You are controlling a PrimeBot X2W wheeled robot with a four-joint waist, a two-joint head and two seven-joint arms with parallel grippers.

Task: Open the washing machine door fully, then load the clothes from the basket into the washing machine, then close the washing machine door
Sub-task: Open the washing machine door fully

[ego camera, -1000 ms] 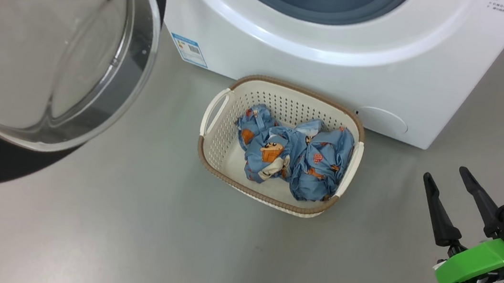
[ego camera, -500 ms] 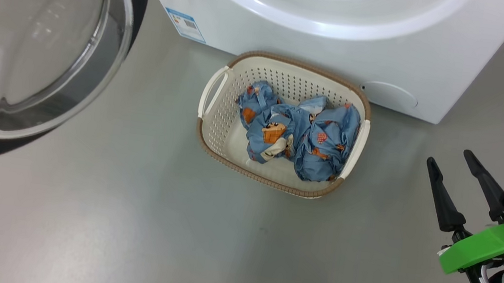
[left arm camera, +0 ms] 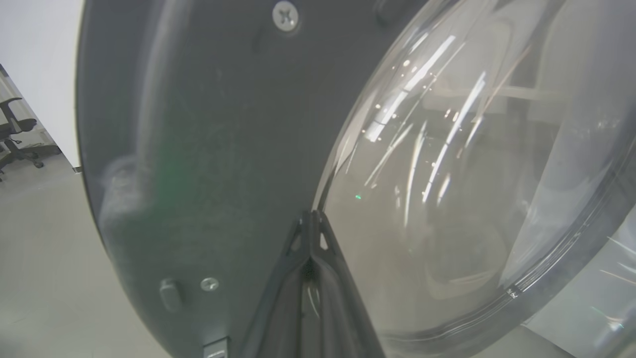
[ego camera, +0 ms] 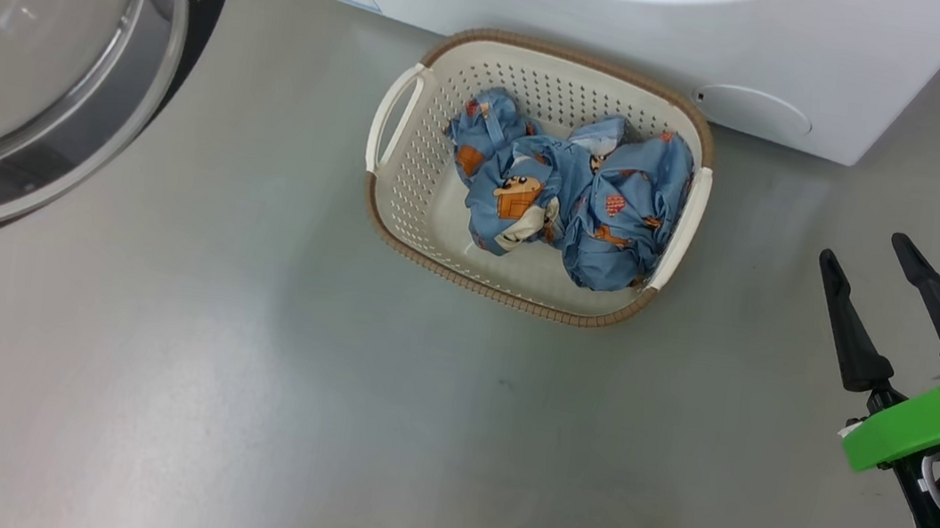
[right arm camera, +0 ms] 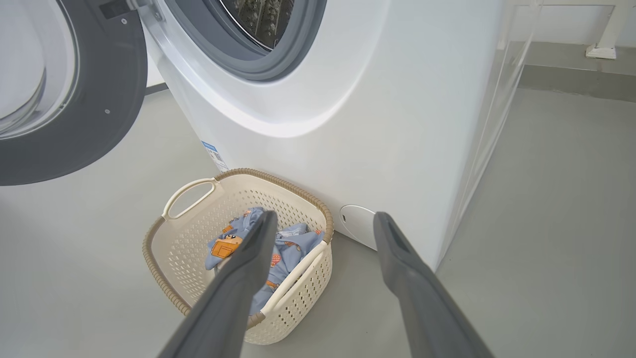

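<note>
Left of R claw [ego camera: 863, 246]: basket [ego camera: 416, 195] w/ clothes [ego camera: 571, 209], apart | R claw spread, empty | L claw [left arm camera: 310, 221] closed

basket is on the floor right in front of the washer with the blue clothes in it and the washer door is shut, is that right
Not quite: the washing machine door is open, not shut. The right wrist view shows it swung out to the side, leaving the drum opening uncovered. The rest holds: the basket sits on the floor in front of the washing machine with the blue clothes in it.
</note>
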